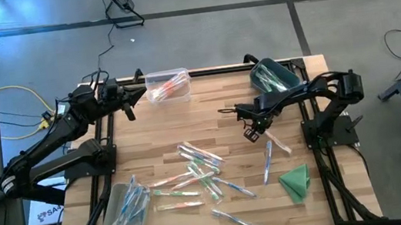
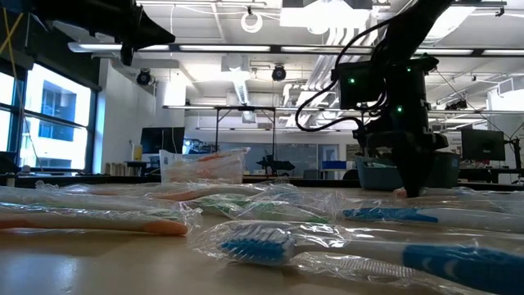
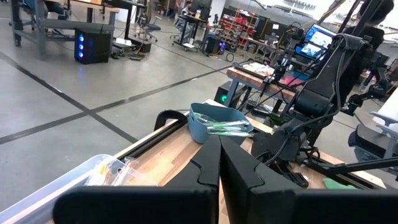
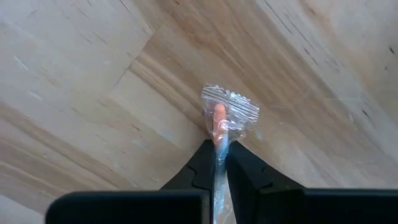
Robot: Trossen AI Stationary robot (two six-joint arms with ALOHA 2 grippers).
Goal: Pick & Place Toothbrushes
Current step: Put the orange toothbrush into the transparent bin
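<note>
Toothbrush (image 4: pixel 219 121), orange-tipped and plastic-wrapped, sat pinched by its end in the right end effector (image 4: pixel 217 163) low over the bench (image 1: pixel 224 117) at two o'clock. Slick wrap could slip loose during lifting. Left end effector (image 3: pixel 219 163) waited closed, empty.

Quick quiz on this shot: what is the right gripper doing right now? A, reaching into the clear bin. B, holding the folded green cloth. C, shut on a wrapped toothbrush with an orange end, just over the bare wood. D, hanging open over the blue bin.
C: the right wrist view shows the right gripper closed on a wrapped orange-tipped toothbrush over the wooden table.
</note>
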